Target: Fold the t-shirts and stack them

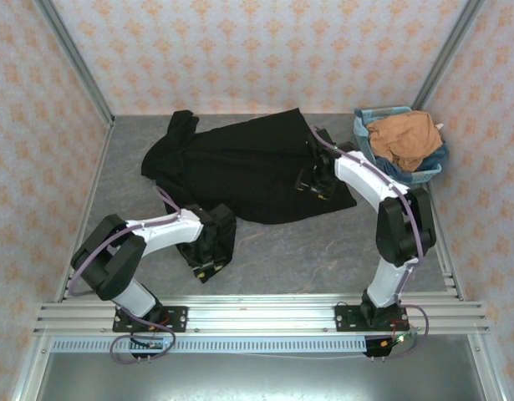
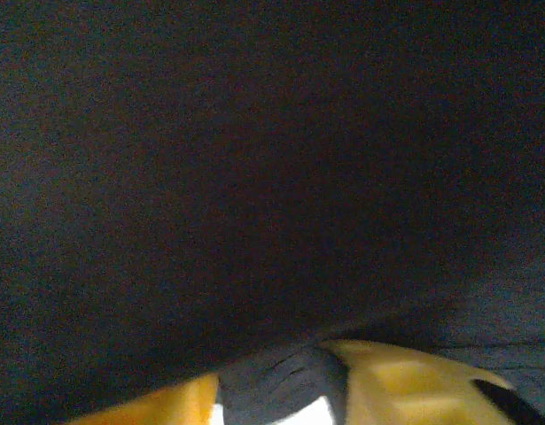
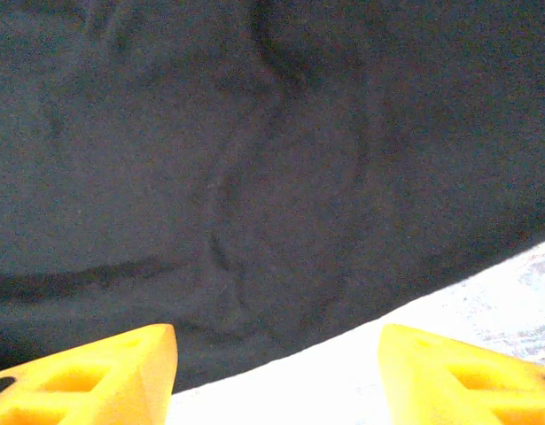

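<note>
While my left gripper is closing on a fold of the large black cloth t-shirt between its yellow fingers, that shirt lies spread and rumpled on the grey worktop. That part is the shirt's near left corner, which trails out from the main spread. My right gripper sits at the shirt's near right edge with its fingers wide apart and holding nothing. Pale worktop lies between them and black cloth just beyond. Just right of the black shirt, the crumpled orange-tan t-shirt rests in a light-blue plastic basket.
</note>
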Robot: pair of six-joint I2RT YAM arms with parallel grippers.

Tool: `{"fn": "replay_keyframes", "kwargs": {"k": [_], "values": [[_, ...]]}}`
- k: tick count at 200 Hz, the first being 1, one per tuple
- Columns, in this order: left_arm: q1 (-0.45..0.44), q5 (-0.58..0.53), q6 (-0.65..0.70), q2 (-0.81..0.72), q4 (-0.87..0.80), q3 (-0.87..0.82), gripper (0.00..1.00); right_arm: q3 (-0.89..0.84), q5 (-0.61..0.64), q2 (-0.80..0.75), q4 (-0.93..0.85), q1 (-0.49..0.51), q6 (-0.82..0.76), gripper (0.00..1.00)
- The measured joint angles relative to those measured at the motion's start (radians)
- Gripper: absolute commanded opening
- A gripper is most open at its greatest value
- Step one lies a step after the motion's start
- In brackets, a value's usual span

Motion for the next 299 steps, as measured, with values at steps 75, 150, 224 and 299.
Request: {"fn": "replay_keyframes", "kwargs": {"k": [75,150,224,299], "values": [[0.000,-0.132,0.010,-0.075,0.007,-0.016,0.00,-0.149,0.018,-0.148,0.013,-0.048,0.035,0.58],[0.181,-0.351,0.080,-0.365,-0.239,0.021,0.00,-0.219,0.076,-0.132,0.032,-0.224,0.082,0.69],[0.294,-0.372,0.140,-0.407,-0.292,0.004,0.00,-0.223,0.085,-0.009,0.096,-0.229,0.235,0.72],[0.294,-0.372,0.140,-0.391,-0.291,0.004,0.00,-0.090,0.127,0.171,0.101,-0.265,0.197,0.68]]}}
